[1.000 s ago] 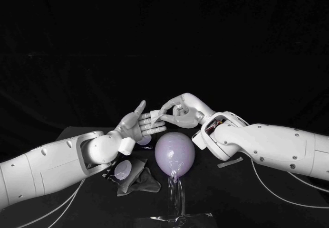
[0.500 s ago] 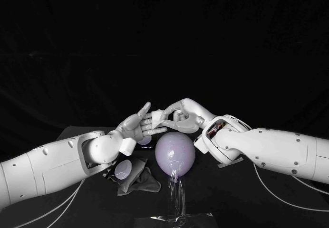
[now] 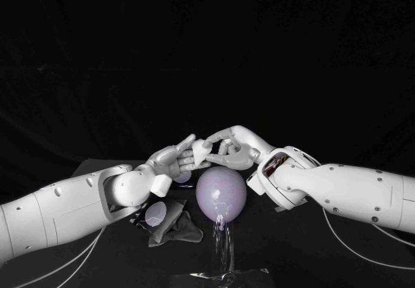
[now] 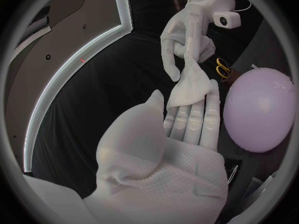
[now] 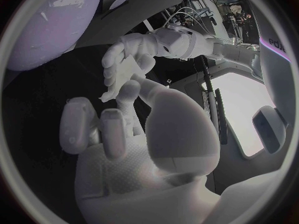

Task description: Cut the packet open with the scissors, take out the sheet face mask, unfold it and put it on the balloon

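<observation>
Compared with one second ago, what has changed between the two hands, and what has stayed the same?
The right hand, pinching the folded sheet mask, moved down and slightly away from the left hand. The left hand's raised thumb bent down toward the mask, and its fingertips now touch it. The right hand's hold loosened; the balloon and the packet on the table stayed as they were.

Mask (image 3: 201,151) abv/behind balloon (image 3: 220,191); balloon on table (image 3: 294,252).

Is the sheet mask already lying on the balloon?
No, the sheet mask is between the left hand and the right hand, apart from the balloon.
</observation>
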